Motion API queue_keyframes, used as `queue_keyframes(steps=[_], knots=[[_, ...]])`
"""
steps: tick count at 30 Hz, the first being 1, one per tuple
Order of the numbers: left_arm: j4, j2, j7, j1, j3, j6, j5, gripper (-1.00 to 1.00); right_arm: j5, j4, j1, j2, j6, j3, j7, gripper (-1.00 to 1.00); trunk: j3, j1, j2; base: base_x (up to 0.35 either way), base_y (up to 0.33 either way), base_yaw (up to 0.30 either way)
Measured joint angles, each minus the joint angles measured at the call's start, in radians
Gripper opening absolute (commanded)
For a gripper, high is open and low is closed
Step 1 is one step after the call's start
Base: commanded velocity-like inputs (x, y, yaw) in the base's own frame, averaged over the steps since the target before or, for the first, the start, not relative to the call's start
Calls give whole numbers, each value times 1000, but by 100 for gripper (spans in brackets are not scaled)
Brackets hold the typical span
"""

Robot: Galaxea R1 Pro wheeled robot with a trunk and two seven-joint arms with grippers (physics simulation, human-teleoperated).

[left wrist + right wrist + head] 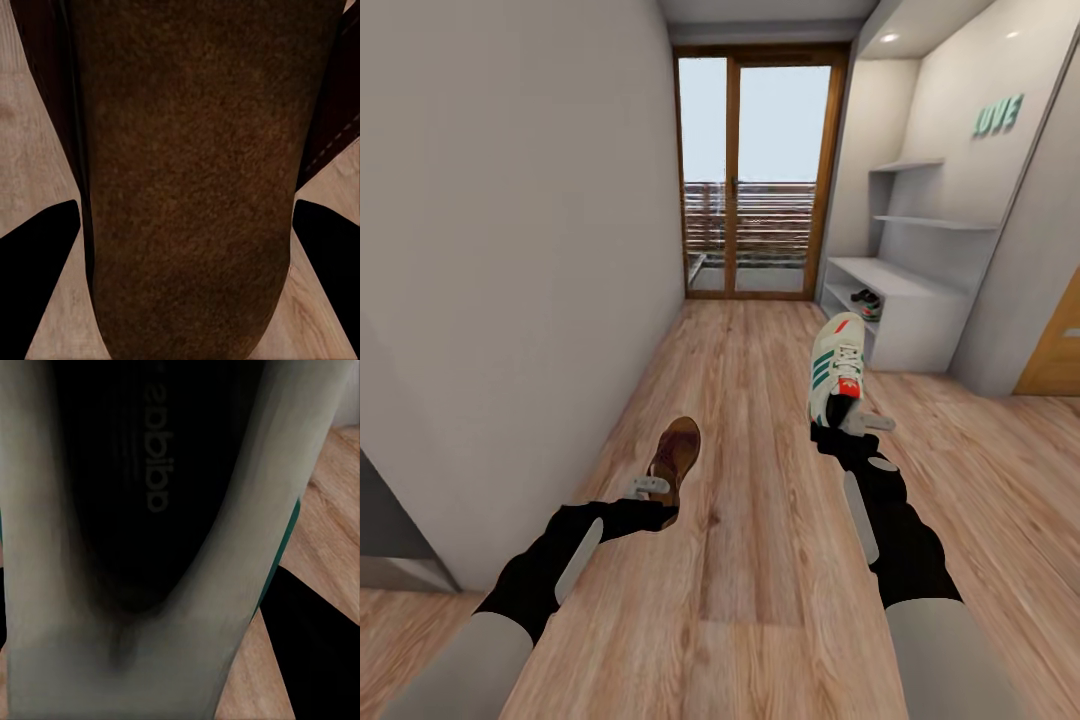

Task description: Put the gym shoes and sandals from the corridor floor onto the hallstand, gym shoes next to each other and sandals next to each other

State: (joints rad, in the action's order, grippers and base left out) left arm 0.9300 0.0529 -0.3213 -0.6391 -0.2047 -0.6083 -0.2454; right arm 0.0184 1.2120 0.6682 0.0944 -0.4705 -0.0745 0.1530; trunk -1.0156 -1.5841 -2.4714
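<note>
From the head camera, the left end effector is clenched on a brown sandal, which it holds up above the corridor floor, toe pointing away down the hall. The right end effector grasps a white gym shoe with green side stripes and a red-orange tongue patch, carried upright by its heel end, well clear of the planks. Ahead on the right stands the pale hallstand, its low bench bare on top, and a second gym shoe lies in the open compartment under the bench. Floating shelves run above it, green letters hang on the wall behind, and a wood-framed glass door closes the far end of the corridor. In the left wrist view the sandal's dark brown suede-like surface runs between the two black fingers, with wood planks showing at the edges. In the right wrist view the gym shoe sits close to the lens, its dark insole with printed lettering visible between pale grey-white sides, a green stripe at the edge, and one black finger beside it over the floor.
</note>
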Motion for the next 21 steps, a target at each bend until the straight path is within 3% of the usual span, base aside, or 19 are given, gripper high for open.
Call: queue_keyframes(steps=[21], knots=[[0, 0, 0, 0, -1, 0, 0, -100, 0, 0, 0, 0, 0, 2, 0, -100, 0, 0, 0, 346, 0, 0]])
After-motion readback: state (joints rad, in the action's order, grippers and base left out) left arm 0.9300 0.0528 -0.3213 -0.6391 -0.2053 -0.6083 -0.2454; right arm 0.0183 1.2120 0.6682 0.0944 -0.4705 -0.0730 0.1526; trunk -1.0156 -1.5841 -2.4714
